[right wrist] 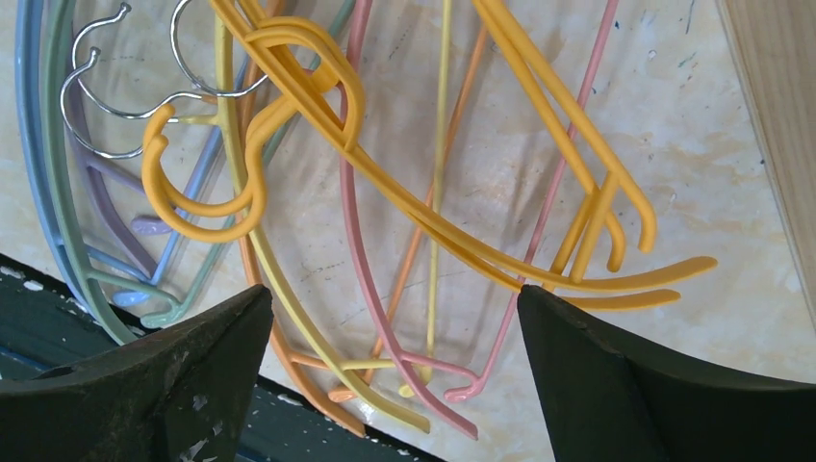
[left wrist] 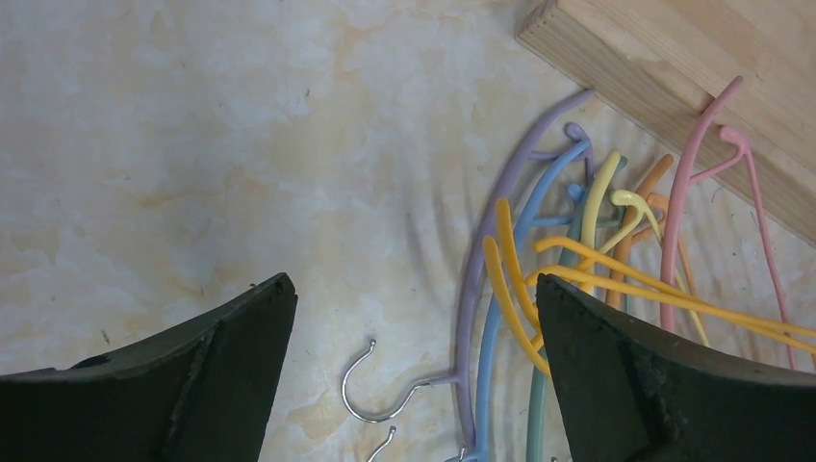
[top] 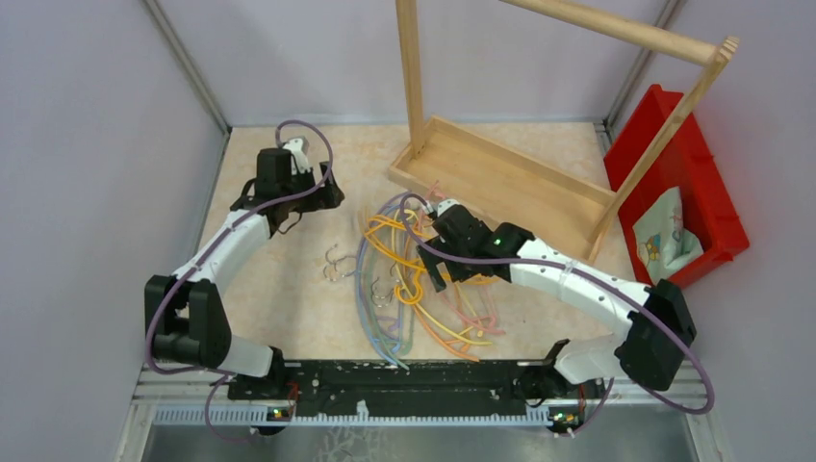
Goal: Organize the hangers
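Closest to the arm bases, the hangers (top: 423, 289) lie in one loose tangle on the middle of the surface (top: 279, 298), their coloured arcs crossing and their metal hooks (top: 337, 265) sticking out to the left. The right claw (right wrist: 395, 318) hangs just above this pile, fingers spread wide with nothing between them. Directly below it a deep yellow hanger (right wrist: 433, 231) lies on top of the pink, orange and pale yellow ones. These look light, thin and springy, with a smooth coating likely to slip in a loose pinch, and any one lifted will probably drag its neighbours. The top yellow one seems the best pick, taken on a bare stretch of its arm or at the neck by the hook. Farther back on the left, the left claw (left wrist: 414, 308) is also spread and empty, near the pile's far ends. Beyond stands the wooden rack (top: 500, 178), with a red bin (top: 688, 164) at the far right.
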You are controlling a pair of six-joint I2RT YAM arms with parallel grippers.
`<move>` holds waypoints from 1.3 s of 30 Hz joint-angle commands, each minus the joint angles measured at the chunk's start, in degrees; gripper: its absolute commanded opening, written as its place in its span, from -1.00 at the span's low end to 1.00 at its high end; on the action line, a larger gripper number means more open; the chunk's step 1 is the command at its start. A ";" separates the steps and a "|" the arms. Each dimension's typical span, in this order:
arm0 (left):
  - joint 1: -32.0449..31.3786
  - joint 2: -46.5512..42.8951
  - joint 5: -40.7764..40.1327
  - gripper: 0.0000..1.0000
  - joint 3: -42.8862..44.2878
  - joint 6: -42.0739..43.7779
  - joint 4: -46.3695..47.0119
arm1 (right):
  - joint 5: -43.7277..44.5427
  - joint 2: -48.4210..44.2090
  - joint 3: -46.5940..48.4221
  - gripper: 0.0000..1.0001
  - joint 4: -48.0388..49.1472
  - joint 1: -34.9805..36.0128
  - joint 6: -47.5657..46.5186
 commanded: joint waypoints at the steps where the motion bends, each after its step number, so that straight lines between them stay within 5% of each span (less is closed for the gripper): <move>1: -0.11 -0.44 0.25 0.99 -1.35 -0.89 0.53 | 2.03 -2.82 0.54 0.98 0.33 0.25 -1.52; 8: -0.11 -1.48 -0.02 0.99 -2.30 -1.15 1.02 | 2.51 -4.93 -1.76 0.97 3.77 0.27 -5.85; 14: -0.11 -2.28 -0.57 0.99 -3.54 -1.55 1.82 | 3.68 -3.39 -1.91 0.40 4.98 0.28 -10.25; 35: -0.02 -3.13 -2.39 0.99 -5.99 -1.20 1.53 | -1.05 5.06 -7.00 0.11 13.47 -1.98 -14.45; 39: -0.07 -3.05 -2.39 0.99 -6.48 -1.62 1.60 | -2.95 5.29 -7.92 -0.07 14.05 -3.92 -15.01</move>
